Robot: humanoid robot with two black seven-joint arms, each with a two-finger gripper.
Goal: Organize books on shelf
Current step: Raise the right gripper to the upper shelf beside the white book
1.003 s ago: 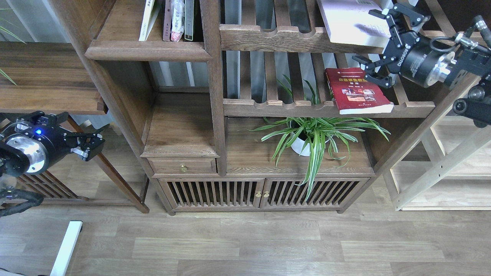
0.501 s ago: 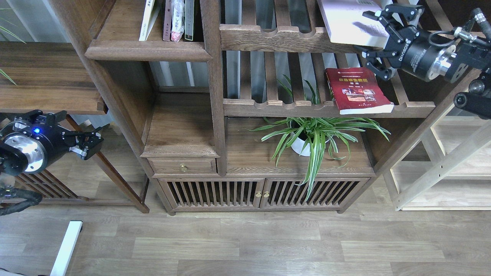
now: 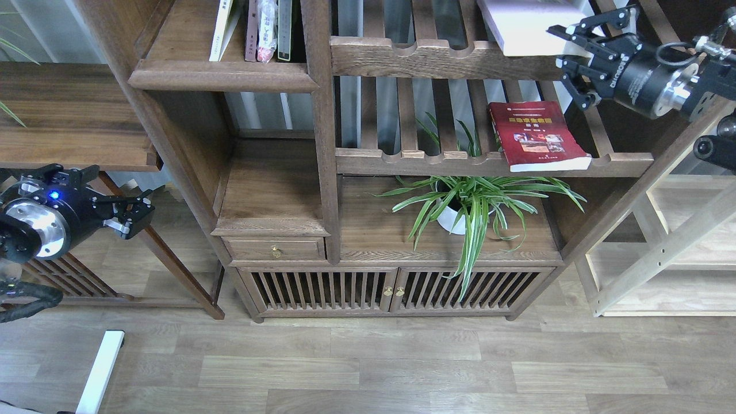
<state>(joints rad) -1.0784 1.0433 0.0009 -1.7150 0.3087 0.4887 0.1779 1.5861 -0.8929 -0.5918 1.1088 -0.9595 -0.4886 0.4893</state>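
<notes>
Right gripper [image 3: 566, 60] has shifted slightly to the right since the earlier frame, together with the white book, whose right edge it was already at; left arm shows only a slight drift.

Bookcase [image 3: 322, 172]: dark wood, largest item in view. Target shelf [image 3: 221, 75], upper left, has a solid board with a moulded front edge. Several books [image 3: 253, 29] stand upright on it already, including a lime-yellow one at the left.

Upper slatted rack [image 3: 425, 57]: white book [image 3: 526, 26] lies flat, partly cut off by the top of the frame. Lower rack [image 3: 489, 161]: red book [image 3: 535, 135] lies flat, long axis running front to back, its front edge overhanging the rail.

Spider plant [image 3: 471, 201] sits below the racks.

Right gripper: fingers spread, grasping the white book by its right edge, which is between them. Red book lies below and to the left of it.

Left gripper [image 3: 135, 210]: low at far left, well apart from all books. Cannot tell whether it is released or clenched.

Judgement: right arm is far nearer both loose books, and the white one is already in its grasp.
</notes>
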